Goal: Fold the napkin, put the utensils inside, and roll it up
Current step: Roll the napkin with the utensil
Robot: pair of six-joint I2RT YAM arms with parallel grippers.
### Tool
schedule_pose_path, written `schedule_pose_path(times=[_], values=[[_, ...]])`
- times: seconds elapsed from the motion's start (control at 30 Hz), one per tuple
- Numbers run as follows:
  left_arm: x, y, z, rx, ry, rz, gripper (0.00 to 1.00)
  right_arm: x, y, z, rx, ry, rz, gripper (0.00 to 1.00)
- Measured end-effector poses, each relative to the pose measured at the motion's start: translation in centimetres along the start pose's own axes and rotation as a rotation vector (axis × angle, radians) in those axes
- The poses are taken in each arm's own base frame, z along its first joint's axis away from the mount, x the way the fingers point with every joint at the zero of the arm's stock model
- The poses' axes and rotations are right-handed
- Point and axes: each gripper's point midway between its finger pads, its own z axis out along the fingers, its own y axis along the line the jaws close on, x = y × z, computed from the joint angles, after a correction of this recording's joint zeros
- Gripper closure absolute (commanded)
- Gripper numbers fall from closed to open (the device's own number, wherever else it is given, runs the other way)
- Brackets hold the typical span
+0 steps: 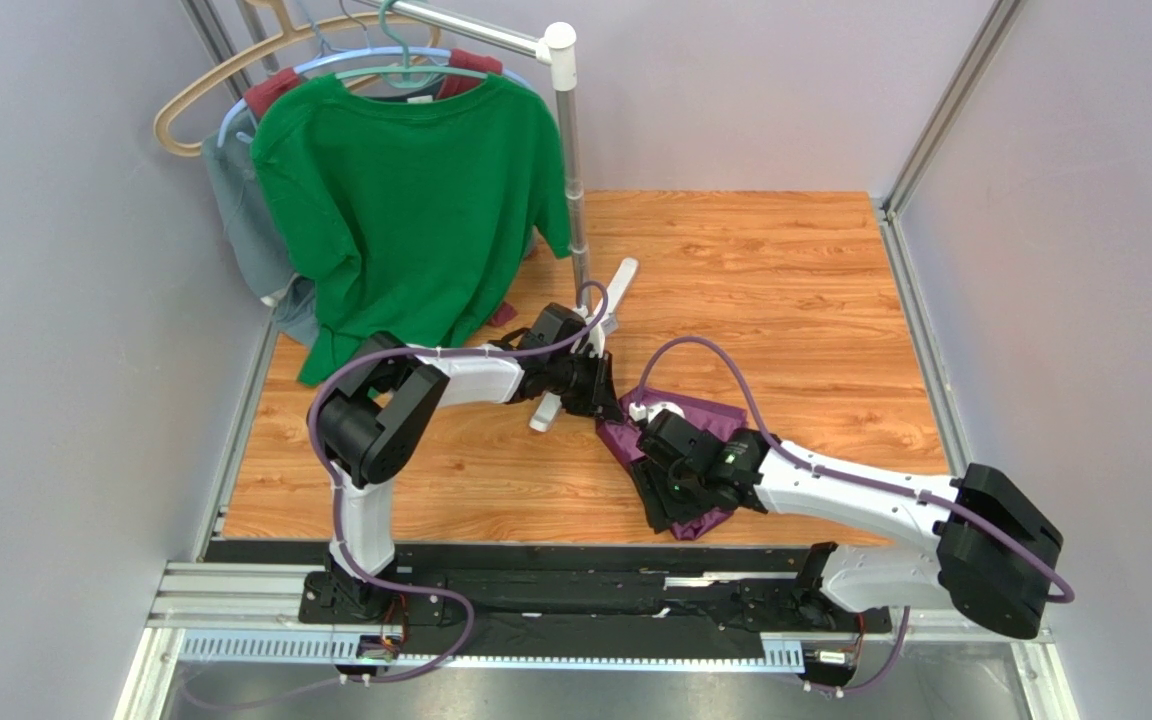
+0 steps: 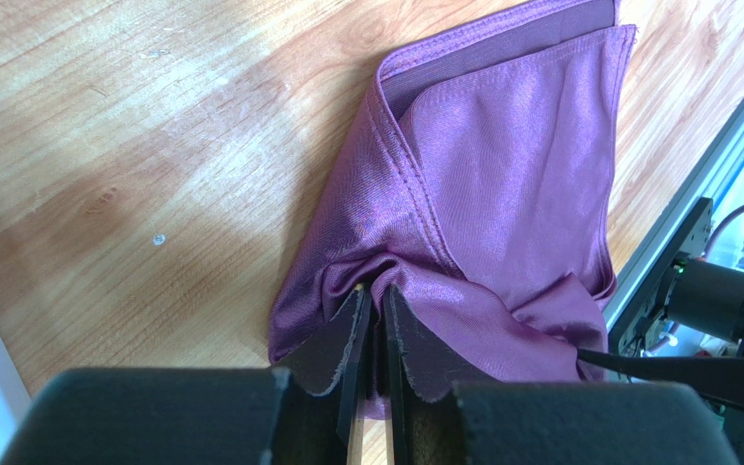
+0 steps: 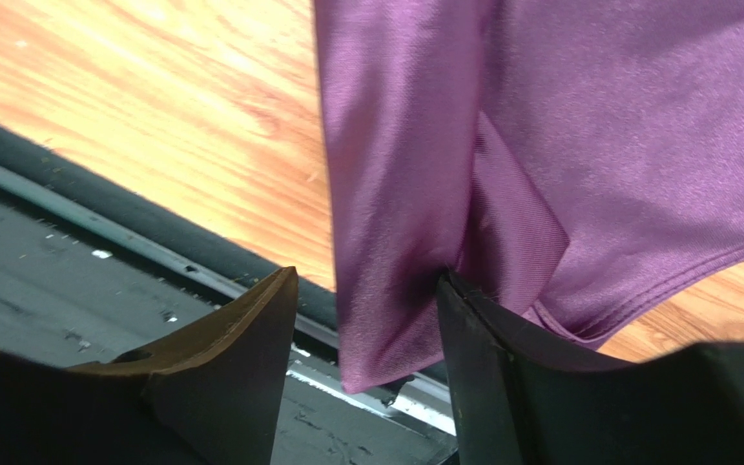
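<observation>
The dark purple napkin (image 1: 683, 413) lies folded and bunched on the wooden table between my two grippers. In the left wrist view it (image 2: 502, 174) shows as a folded panel with stitched hems. My left gripper (image 1: 608, 393) (image 2: 374, 293) is shut on a puckered fold at the napkin's left end. My right gripper (image 1: 675, 483) (image 3: 366, 291) is open, and a hanging corner of the napkin (image 3: 589, 145) drapes between its fingers, resting against the right finger (image 3: 483, 358). No spoon shows in any view.
A green T-shirt (image 1: 409, 195) hangs with other garments on a white rack pole (image 1: 573, 165) at the back left, its white foot (image 1: 545, 414) by my left arm. The black rail (image 1: 537, 578) (image 3: 104, 232) runs along the table's near edge, just under my right gripper.
</observation>
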Motion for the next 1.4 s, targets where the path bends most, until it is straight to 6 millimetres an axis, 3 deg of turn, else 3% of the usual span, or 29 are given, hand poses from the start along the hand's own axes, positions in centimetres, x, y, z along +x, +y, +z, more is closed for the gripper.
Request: schedule_pose_path(times=[0.3,0.4,0.5,0.63,0.73,1.23,1.4], values=[[0.0,0.0,0.0,0.0,0.001,0.0,0.83,1.2,-0.8,1.3,0.039,0.047,0.02,0.71],[0.0,0.0,0.0,-0.001,0.001,0.0,0.79,1.1,-0.9,1.5,0.018,0.056,0.051,0.81],[0.0,0.0,0.0,-0.001,0.0,-0.001,0.7,1.0,-0.9,1.5,-0.036,0.072,0.106,0.87],[-0.4,-0.3,-0.3,-0.003,-0.013,0.005,0.46,1.0,-0.6,1.4,-0.146,0.094,0.172,0.9],[-0.6,-0.6,-0.8,-0.006,-0.022,0.017,0.38,0.7,-0.4,1.5,-0.224,0.1,0.216,0.92],[-1.7,0.6,-4.5,-0.139,-0.096,0.048,0.22,0.3,0.3,1.7,-0.477,0.104,0.333,0.94],[-1.3,0.8,-4.7,-0.13,-0.108,0.046,0.21,0.2,0.3,1.6,-0.516,0.106,0.345,0.94]])
